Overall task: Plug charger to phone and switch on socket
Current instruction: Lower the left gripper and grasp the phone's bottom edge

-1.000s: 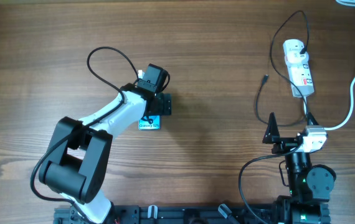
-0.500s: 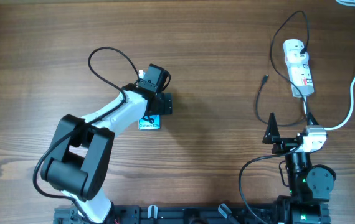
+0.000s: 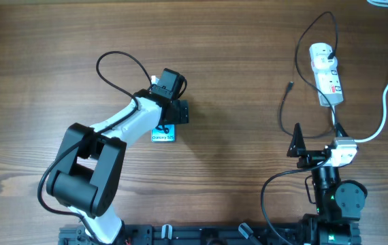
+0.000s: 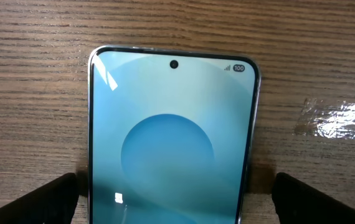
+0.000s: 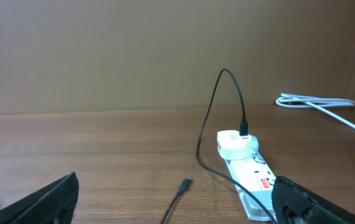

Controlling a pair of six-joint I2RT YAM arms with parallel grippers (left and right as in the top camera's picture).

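Observation:
The phone [image 4: 172, 143] lies flat on the wooden table, its cyan screen lit. My left gripper [image 4: 177, 208] hangs low over it, open, a black finger [image 4: 47, 200] off each long side with a gap of table showing. From overhead only the phone's bottom edge [image 3: 164, 135] shows below the left gripper [image 3: 172, 120]. The white socket [image 3: 327, 76] lies at the far right with the charger's black plug [image 5: 244, 131] in it. The thin black cable loops round to its loose connector tip [image 5: 185, 185], also seen as the tip [image 3: 290, 86] on the table. My right gripper [image 3: 316, 137] stands open and empty, short of the socket [image 5: 255, 177].
A thick white cord [image 3: 386, 95] runs from the socket off the far right corner. A shiny patch of clear tape [image 4: 340, 118] lies on the wood right of the phone. Bare wood lies between the phone and the connector tip.
The left arm has edged very slightly to the right over the phone. The right arm, the cable and the socket have not moved.

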